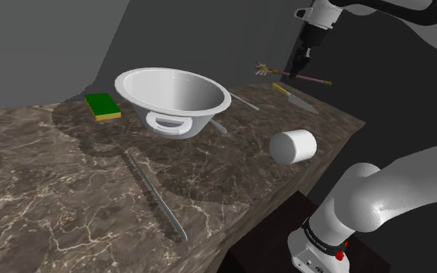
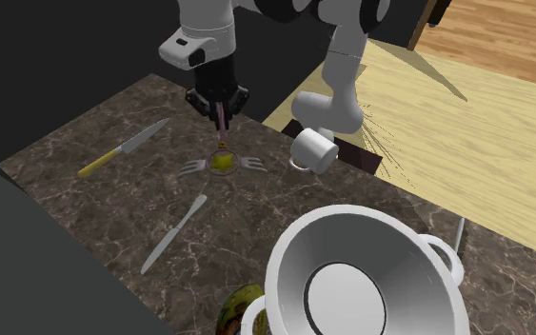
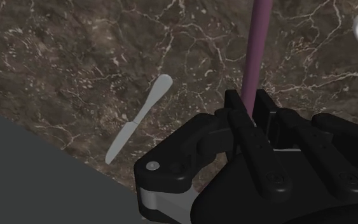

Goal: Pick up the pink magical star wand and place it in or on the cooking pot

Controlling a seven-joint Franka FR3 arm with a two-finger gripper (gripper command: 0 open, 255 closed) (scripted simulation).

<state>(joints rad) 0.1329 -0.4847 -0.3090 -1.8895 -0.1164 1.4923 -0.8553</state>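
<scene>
I am looking at a dark marbled surface [image 1: 46,171] with one white arm reaching over its far end. The black tool [image 1: 305,56] is clenching around the thin pink shaft of the wand [image 1: 311,78], both fingers pressing on it. In the wrist view the shaft [image 3: 259,44] is running out from between the fingers of the tool [image 3: 251,103], over the marbled top. In the second exterior view the tool [image 2: 221,103] is pointing down, and the wand [image 2: 222,160] is showing a yellow middle and two grey wings at its head. It is looking raised off the surface, though I cannot tell how far.

The cooking pot [image 1: 174,91], a wide white vessel with loop handles, is standing well apart from the wand, toward the shoulder view's left. A knife with a yellow handle [image 1: 294,97] is lying near the wand. A white knife [image 3: 139,118] is lying flat beside the tool's position. A white mug [image 1: 293,146] and a green sponge [image 1: 102,106] are also resting on the surface.
</scene>
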